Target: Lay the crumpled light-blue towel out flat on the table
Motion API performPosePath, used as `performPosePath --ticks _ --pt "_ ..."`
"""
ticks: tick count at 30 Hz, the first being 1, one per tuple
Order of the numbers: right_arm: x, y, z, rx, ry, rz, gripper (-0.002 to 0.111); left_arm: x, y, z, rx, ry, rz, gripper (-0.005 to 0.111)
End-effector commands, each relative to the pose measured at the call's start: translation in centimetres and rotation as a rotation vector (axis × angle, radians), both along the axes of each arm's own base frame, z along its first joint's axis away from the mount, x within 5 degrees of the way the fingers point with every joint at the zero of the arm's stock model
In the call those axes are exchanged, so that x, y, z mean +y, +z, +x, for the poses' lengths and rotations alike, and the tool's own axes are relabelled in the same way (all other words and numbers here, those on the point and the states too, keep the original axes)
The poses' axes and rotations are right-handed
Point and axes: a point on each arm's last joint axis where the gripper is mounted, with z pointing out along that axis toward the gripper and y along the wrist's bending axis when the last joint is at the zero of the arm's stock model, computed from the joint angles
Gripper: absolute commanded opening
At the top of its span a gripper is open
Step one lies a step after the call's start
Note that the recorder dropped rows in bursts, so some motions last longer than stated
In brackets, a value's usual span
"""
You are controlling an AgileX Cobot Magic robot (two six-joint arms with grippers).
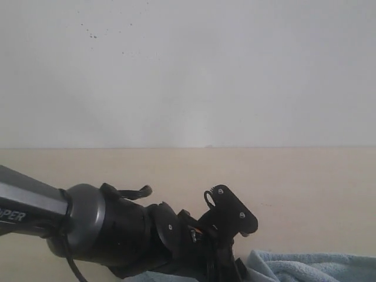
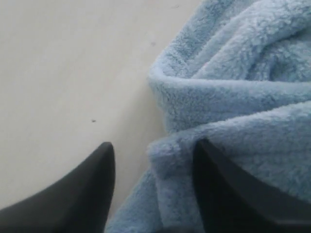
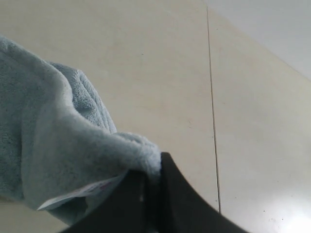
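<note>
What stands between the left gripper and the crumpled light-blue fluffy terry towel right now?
Nothing visible. The left gripper, jaws open, straddles a fold of the light-blue terry towel: one finger over the bare pale beige wooden table, the other over the cloth.

The left arm (image 1: pixel 88 226) is reaching in low from the left, its wrist bending down well short of the bench (image 1: pixel 294 188)'s wall-side edge. The left end effector (image 2: pixel 153 144) is holding its fingers apart; the right end effector (image 3: pixel 151 167) is pinching the towel (image 3: pixel 58 145), fingers pressed together
</note>
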Motion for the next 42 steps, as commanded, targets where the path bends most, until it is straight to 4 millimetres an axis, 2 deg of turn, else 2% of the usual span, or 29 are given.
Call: performPosePath --ticks 1,4,6,7,10,12,15,16,17,18,20,23,30,38,42 --pt "0.0 0.0 0.0 -0.010 0.004 -0.002 0.001 -1.0 -0.7 -0.6 0.026 -0.015 -0.001 0.028" --pt "0.0 0.0 0.0 -0.010 0.004 -0.002 0.001 -1.0 -0.6 -0.7 0.013 -0.032 0.004 0.013" --pt "0.0 0.0 0.0 -0.010 0.004 -0.002 0.001 -0.9 1.2 -0.4 -0.061 -0.033 -0.015 0.013" --pt "0.0 0.0 0.0 -0.010 0.004 -0.002 0.001 -0.7 3.1 0.0 -0.105 -0.015 -0.050 0.013" --pt "0.0 0.0 0.0 -0.010 0.004 -0.002 0.001 -0.1 6.3 -0.1 -0.112 -0.031 -0.109 0.013" --pt "0.0 0.0 0.0 -0.010 0.004 -0.002 0.001 0.0 6.8 -0.4 -0.091 -0.052 -0.117 0.013" --pt "0.0 0.0 0.0 -0.008 0.005 0.001 0.001 0.1 6.3 -0.7 -0.054 -0.037 -0.118 0.013" --pt "0.0 0.0 0.0 -0.006 0.005 0.005 0.001 0.3 6.2 -0.5 -0.044 -0.032 -0.117 0.017" --pt "0.0 0.0 0.0 -0.005 0.005 0.006 0.001 0.5 6.2 -0.4 -0.040 -0.027 -0.117 0.024" --pt "0.0 0.0 0.0 -0.005 0.005 0.006 0.001 0.7 6.1 -0.3 -0.025 -0.030 -0.115 0.036" --pt "0.0 0.0 0.0 -0.005 0.005 0.007 0.001 1.0 5.9 0.0 -0.006 -0.030 -0.112 0.052" --pt "0.0 0.0 0.0 -0.005 0.005 0.007 0.001 1.2 5.0 0.4 0.016 -0.021 -0.095 0.063" --pt "0.1 0.0 0.0 -0.004 0.006 0.010 0.001 1.1 1.3 0.6 0.076 -0.017 -0.026 0.064" --pt "0.1 0.0 0.0 -0.006 0.008 0.011 0.001 1.0 -0.2 0.6 0.096 -0.014 0.001 0.063" --pt "0.1 0.0 0.0 -0.005 0.008 0.013 0.001 1.0 -0.4 0.7 0.101 -0.008 0.001 0.048"
